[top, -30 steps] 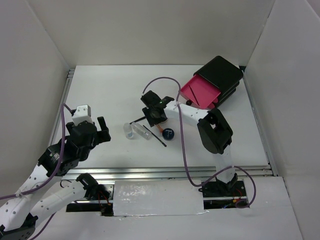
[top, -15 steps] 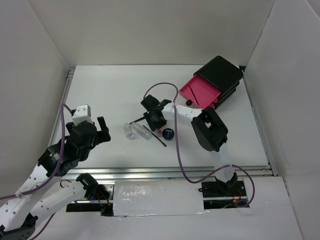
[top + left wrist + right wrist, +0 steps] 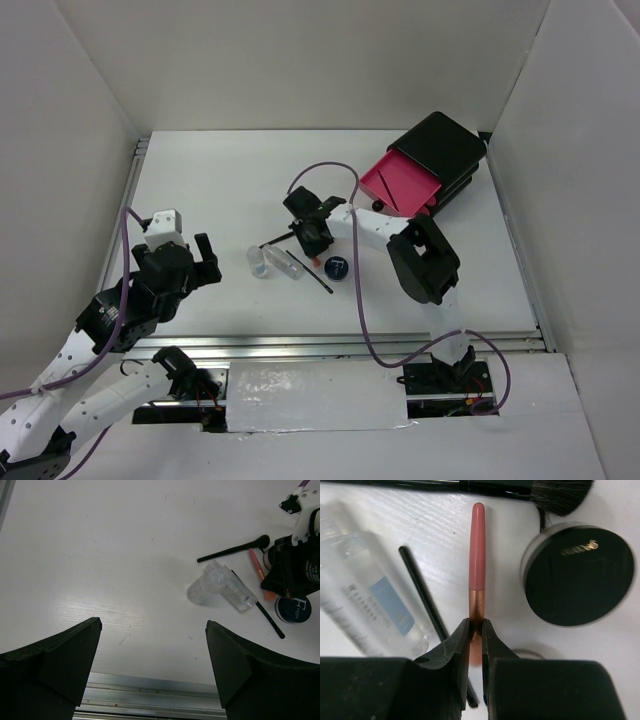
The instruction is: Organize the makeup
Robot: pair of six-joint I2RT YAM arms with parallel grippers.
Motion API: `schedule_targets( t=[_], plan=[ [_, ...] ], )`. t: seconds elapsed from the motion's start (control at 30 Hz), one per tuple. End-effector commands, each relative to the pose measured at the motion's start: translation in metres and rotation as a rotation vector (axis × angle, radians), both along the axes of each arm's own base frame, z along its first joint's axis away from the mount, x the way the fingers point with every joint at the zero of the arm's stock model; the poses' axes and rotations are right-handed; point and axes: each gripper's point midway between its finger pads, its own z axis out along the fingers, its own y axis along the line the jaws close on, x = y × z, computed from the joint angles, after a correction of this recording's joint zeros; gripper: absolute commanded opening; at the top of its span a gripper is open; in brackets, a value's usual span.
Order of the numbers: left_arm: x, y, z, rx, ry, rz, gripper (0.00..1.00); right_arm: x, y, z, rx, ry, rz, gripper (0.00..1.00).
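Observation:
The makeup lies in a cluster mid-table. In the right wrist view my right gripper (image 3: 476,630) is shut on the copper band of a pink-orange stick (image 3: 477,555) that lies on the table. A black round compact (image 3: 577,574) sits to its right, a black brush (image 3: 470,486) lies across the top, and a thin black pencil (image 3: 422,600) and a clear tube (image 3: 365,605) lie to the left. From above, the right gripper (image 3: 312,240) stands over the cluster next to a dark-blue compact (image 3: 337,268) and a clear vial (image 3: 258,262). My left gripper (image 3: 205,262) hangs open and empty to the left.
A black box (image 3: 440,160) stands at the back right with one pink drawer (image 3: 395,183) pulled out toward the cluster. The table's metal front rail (image 3: 150,692) runs just below my left gripper (image 3: 152,627). White walls close in both sides.
My right gripper's jaws have closed from half open onto the pink-orange stick, with a small shift of the wrist. The left arm has not moved.

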Motion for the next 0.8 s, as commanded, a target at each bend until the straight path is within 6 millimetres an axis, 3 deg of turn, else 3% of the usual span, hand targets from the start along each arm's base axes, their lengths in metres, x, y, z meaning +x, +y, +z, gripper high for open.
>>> schedule_targets(
  t=[0.0,0.17,0.27,0.3,0.37,0.4,0.5,0.6,0.77],
  plan=[
    [0.003,-0.004,0.013,-0.032,-0.041,-0.011,0.99,0.019,0.007,0.082,0.111,-0.167,-0.004,0.08],
    [0.002,-0.004,0.013,-0.032,-0.041,-0.011,0.99,0.028,-0.017,0.153,0.133,-0.305,-0.052,0.08],
    [0.002,-0.004,0.013,-0.031,-0.041,-0.014,0.99,0.053,-0.064,0.176,0.083,-0.370,-0.181,0.09],
    [0.002,-0.005,0.013,-0.034,-0.042,-0.016,0.99,0.067,-0.092,0.181,0.054,-0.388,-0.256,0.09],
    [0.002,-0.004,0.013,-0.033,-0.042,-0.015,0.99,0.075,-0.124,0.189,0.010,-0.402,-0.330,0.09],
    [0.002,-0.004,0.014,-0.035,-0.044,-0.015,1.00,0.083,-0.153,0.191,-0.034,-0.411,-0.394,0.10],
    [0.002,-0.004,0.015,-0.038,-0.048,-0.017,0.99,0.091,-0.197,0.198,-0.071,-0.428,-0.469,0.10],
    [0.002,-0.006,0.014,-0.038,-0.044,-0.025,0.99,0.095,-0.220,0.197,-0.075,-0.419,-0.489,0.11],
    [0.003,-0.007,0.012,-0.030,-0.035,-0.025,0.99,0.104,-0.239,0.191,-0.106,-0.421,-0.526,0.14]
  ],
)
